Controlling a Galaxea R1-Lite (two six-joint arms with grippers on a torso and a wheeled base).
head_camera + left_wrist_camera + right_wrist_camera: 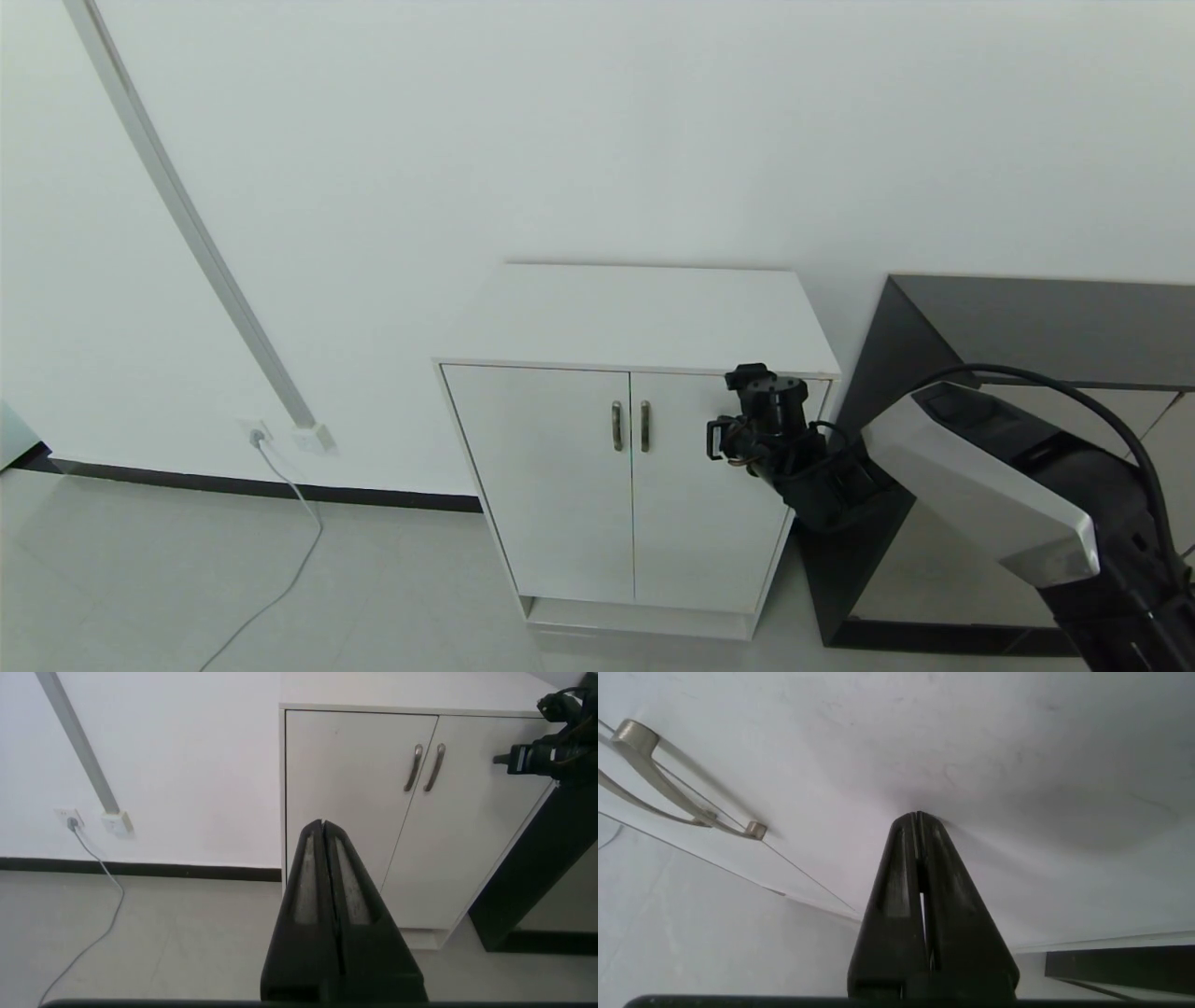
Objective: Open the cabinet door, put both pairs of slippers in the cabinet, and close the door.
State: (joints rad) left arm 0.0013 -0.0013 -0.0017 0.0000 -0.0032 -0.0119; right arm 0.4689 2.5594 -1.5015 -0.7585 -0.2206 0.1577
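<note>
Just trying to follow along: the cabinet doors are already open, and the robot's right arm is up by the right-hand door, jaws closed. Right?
Not quite. The head view shows both cabinet doors shut, handles side by side at the middle seam. The rest holds: the right arm is up by the right-hand door, jaws closed.

right gripper (919, 819), jaws together, at cabinet door (1036, 756)
</note>
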